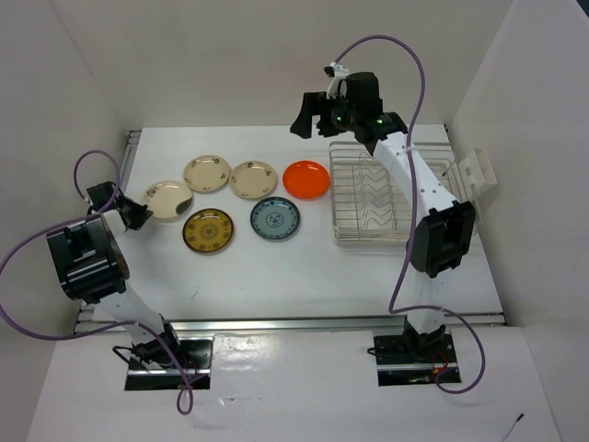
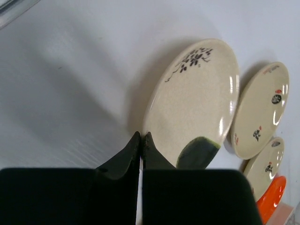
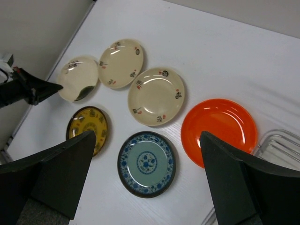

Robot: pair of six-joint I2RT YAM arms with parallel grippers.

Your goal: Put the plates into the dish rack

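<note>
Six plates lie on the white table: three cream ones (image 1: 168,200), (image 1: 207,173), (image 1: 253,179), an orange one (image 1: 306,179), a yellow-brown one (image 1: 208,230) and a blue-grey one (image 1: 275,219). The silver wire dish rack (image 1: 386,198) stands at the right and holds nothing. My left gripper (image 1: 138,214) is shut, its tips (image 2: 141,137) at the rim of the leftmost cream plate (image 2: 197,103). My right gripper (image 1: 313,115) hangs open high above the plates, with the blue-grey plate (image 3: 146,163) between its fingers in its wrist view.
A small white slotted holder (image 1: 474,170) sits at the right wall beside the rack. White walls close in the table at the left, back and right. The rack's corner (image 3: 281,145) shows at the right edge of the right wrist view.
</note>
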